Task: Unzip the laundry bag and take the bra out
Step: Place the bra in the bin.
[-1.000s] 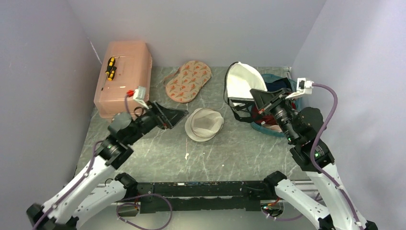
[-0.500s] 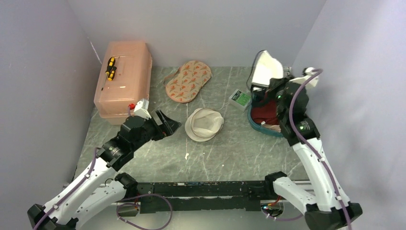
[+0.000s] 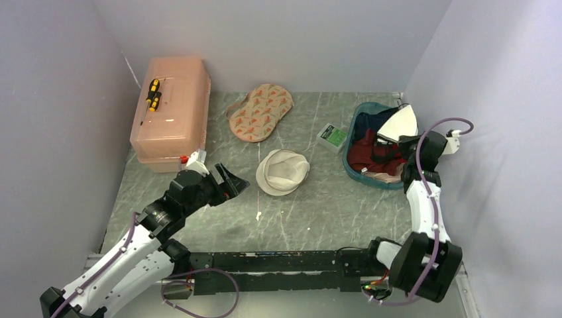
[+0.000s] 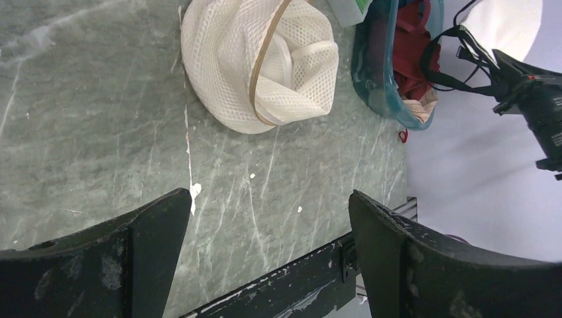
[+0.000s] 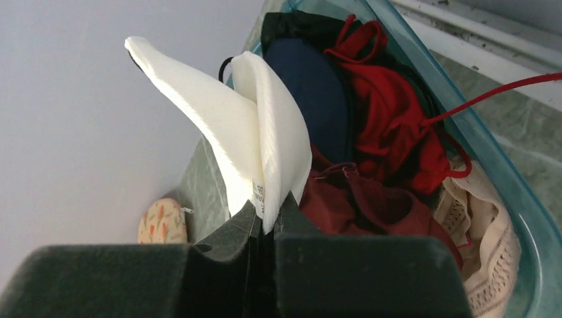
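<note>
Okay, grey-green marbled table (image 3: 311, 212) is sitting boxed in by pale lilac walls (image 3: 265, 40) on three sides. Pink box (image 3: 172, 106), screwdriver (image 3: 153, 94) lying on top, is standing far left. Patterned beige piece (image 3: 260, 111) and small green box (image 3: 333, 137) are lying further back. Laundry bag (image 3: 283, 171) is slumping mid-table. My left gripper (image 4: 268, 199) is hovering near it, jaws wide, holding nothing. My right gripper (image 5: 265, 222) is pinching a white padded piece (image 5: 265, 132) over the teal basket (image 4: 370, 63). Bra (image 5: 361, 199) is lying inside, beside brighter red cloth (image 5: 391, 112).
</note>
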### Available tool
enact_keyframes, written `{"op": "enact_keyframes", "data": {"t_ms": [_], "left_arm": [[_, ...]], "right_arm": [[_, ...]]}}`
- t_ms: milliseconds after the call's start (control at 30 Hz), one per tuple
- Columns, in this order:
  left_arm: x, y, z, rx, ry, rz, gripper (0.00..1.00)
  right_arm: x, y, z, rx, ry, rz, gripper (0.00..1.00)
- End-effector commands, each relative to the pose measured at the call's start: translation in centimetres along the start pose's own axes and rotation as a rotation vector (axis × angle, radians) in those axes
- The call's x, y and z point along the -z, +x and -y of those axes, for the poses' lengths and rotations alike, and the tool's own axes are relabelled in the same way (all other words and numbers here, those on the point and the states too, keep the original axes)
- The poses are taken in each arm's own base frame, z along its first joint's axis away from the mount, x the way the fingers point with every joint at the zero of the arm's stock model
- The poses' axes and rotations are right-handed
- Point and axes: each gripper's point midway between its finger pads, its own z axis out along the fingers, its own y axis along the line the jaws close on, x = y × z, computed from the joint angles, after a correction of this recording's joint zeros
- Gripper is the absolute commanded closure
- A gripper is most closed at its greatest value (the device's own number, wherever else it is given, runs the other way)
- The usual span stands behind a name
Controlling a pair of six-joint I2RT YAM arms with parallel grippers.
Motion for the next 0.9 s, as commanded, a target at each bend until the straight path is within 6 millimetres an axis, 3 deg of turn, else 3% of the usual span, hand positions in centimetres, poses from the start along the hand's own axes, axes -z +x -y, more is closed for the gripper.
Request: {"op": "enact_keyframes", "data": {"t_ms": [0,100,200,367,533,767,800,867], "left_arm": [[-0.1,0.1,0.6,0.022,0.035,-0.005,0.06],[-0.3,0.3,0.2,0.027,0.022,-0.007,0.06],[-0.4,0.2,-0.2,0.024,0.007,0.005,0.06],[-0.8,-0.1,-0.6,-0.003,-0.019,0.014,0.06],[-1.4,0.0,-0.7,-0.014,-0.033,-0.001,0.06],[-2.1,0.9,-1.0,0.003,-0.03,-0.034,0.06],[-2.2,1.0,-0.9,0.007,-0.026,-0.039,0.06],[-2.3,1.3,-0.9,0.01,-0.02,-0.053,0.06]], "right_arm": [[-1.0,-2.1,-5.0,-0.069,-0.28,0.033,1.0],[-2.7,-2.9,-5.9,-0.115,-0.299,0.033,1.0],[-5.5,-2.8,-5.6,-0.133,-0.255,-0.017,1.0],[-9.7,-0.5,-2.8,-0.148,-0.125,-0.12,1.0],[-11.5,1.6,-0.9,-0.143,-0.042,-0.207,1.0],[-11.2,2.8,1.8,-0.098,0.079,-0.254,1.0],[-11.1,3.1,2.1,-0.088,0.094,-0.264,0.93],[-10.8,3.3,2.8,-0.073,0.123,-0.273,0.7]]}}
